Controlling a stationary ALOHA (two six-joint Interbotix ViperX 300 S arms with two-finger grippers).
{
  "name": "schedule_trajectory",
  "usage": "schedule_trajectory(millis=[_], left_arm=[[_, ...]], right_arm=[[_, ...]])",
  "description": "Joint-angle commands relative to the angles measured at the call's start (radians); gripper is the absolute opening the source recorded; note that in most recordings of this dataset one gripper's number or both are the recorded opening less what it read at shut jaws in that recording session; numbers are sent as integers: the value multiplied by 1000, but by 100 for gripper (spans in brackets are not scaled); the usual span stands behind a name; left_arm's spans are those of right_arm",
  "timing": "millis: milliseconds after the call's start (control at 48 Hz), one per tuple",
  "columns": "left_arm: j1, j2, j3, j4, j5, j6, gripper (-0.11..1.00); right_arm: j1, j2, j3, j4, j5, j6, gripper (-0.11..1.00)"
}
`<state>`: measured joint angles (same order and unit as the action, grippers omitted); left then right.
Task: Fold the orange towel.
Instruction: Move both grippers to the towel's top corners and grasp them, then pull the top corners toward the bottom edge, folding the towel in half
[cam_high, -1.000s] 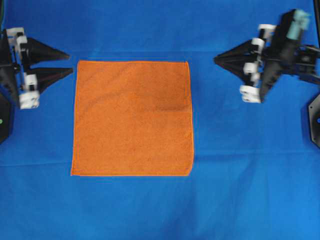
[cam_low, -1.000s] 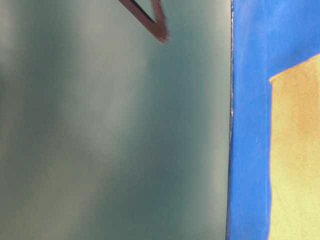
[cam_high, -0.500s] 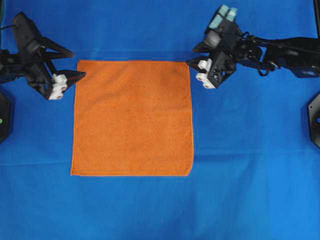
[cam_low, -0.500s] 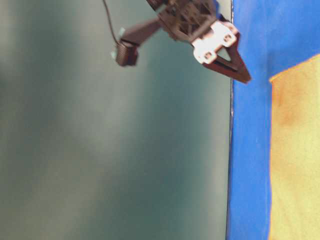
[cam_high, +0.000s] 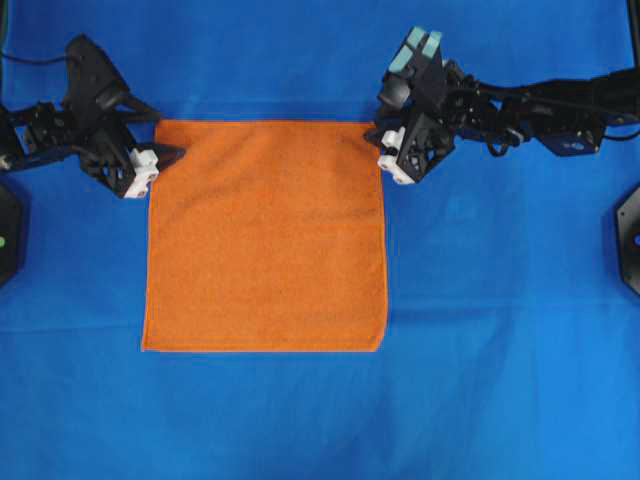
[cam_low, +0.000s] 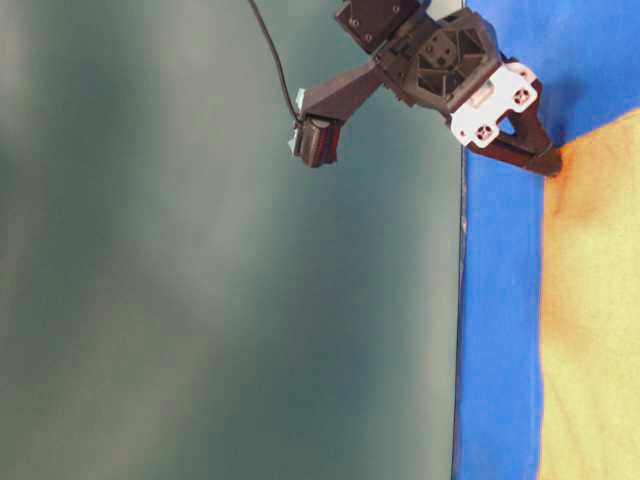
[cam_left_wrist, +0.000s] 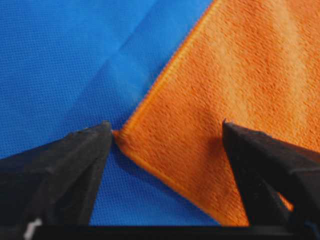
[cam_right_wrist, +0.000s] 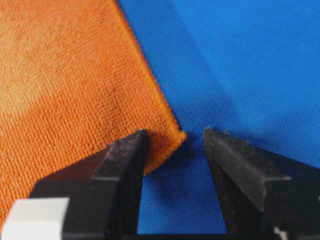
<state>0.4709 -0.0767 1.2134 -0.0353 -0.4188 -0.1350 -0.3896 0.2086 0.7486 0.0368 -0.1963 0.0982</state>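
Orange towel (cam_high: 265, 235): flat, unfolded, on the blue counter (cam_high: 500, 380). Left end effector (cam_left_wrist: 165, 135) and right end effector (cam_right_wrist: 172, 137): jaws apart, each straddling one far corner, equally near. The fold likely runs from that edge toward the near edge.

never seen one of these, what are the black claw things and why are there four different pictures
They are two robot arms, each ending in a gripper. One picture looks straight down, one looks sideways from table height, and two come from cameras on the wrists. An orange towel lies flat on a blue cloth. The left gripper sits at the towel's top left corner, the right gripper at the top right. In the wrist views both jaws stand open, astride a corner. Nothing is held.
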Motion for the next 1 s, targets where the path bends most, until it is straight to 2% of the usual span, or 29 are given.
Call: schedule_trajectory(millis=[0,167,271,542,875,980], left_arm=[[12,0,-14,3,-8,8,69],[6,21,-21,5,-3,29,22],[6,31,-23,5,-2,35,2],[6,-9,-25,5,25,37,1],[5,-212,-18,8,149,40,1],[-5,-233,-14,8,163,40,1]], right_arm=[[-3,3,-20,2,-9,2,47],[-3,9,-23,0,-5,2,3],[-3,9,-21,0,-5,2,2],[-2,-12,-17,0,-5,3,2],[3,-123,18,3,3,9,2],[5,-127,21,3,3,9,2]])
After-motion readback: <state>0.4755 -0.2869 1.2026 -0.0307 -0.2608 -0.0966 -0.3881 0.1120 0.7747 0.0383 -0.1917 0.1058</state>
